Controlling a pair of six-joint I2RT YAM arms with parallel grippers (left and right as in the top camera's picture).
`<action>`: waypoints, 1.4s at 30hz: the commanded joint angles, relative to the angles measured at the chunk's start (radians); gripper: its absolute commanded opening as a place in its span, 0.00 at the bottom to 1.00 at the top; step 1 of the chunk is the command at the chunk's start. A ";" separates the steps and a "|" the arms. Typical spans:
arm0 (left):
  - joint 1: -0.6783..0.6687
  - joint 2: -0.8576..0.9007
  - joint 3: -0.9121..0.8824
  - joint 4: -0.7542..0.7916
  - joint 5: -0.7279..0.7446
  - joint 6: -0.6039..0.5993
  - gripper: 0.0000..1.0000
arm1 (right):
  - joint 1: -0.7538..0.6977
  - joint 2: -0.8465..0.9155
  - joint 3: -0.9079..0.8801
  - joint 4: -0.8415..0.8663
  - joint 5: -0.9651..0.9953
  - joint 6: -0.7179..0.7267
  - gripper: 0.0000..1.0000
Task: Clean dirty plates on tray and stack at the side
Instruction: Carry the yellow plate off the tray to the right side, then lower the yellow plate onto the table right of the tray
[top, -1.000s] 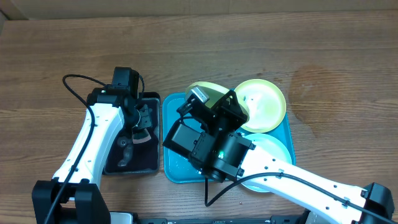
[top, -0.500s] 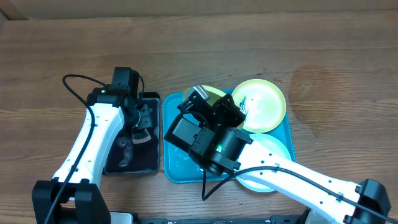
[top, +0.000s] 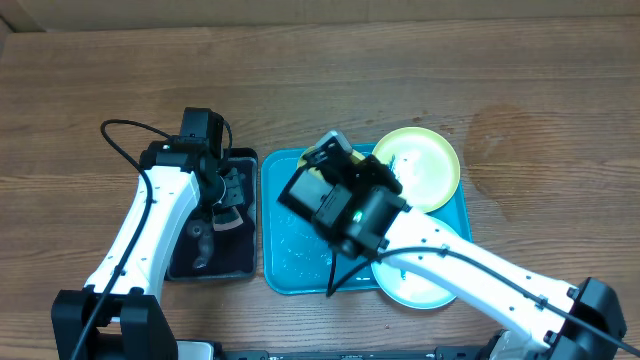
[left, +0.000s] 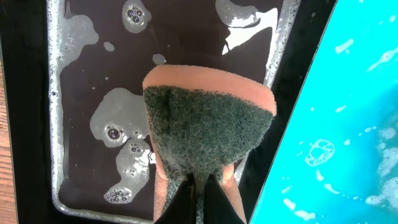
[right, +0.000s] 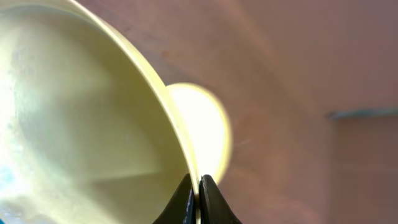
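Left gripper (left: 200, 186): clamped on a sponge (left: 208, 124), whose green scouring face is seen above the black tray (left: 81, 74) of foamy water.
Right gripper (right: 196, 196): pinched tight on the rim of a yellow-green plate (right: 81, 112), which is held over the turquoise tray (top: 290, 250).
Other plates: a second yellow-green plate (top: 425, 165) is laid at the tray's far right corner; a light blue plate (top: 405, 288) at the near right corner is partly hidden under the right arm.

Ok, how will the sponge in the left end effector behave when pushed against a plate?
Probably soft: the sponge bows where the left end effector pinches it. Likely wet, so heavier than dry, given suds in the black tray below. Its green scouring face looks rough, so it should drag, not slide.
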 joint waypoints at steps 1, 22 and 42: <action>0.001 0.002 0.003 0.005 0.008 0.013 0.04 | -0.100 0.004 0.009 -0.005 -0.335 0.223 0.04; 0.001 0.002 0.003 0.007 0.008 0.020 0.04 | -1.086 0.047 0.006 0.116 -0.937 0.310 0.04; 0.001 0.002 0.003 0.014 0.008 0.028 0.04 | -1.460 0.385 0.006 0.166 -0.955 0.238 0.04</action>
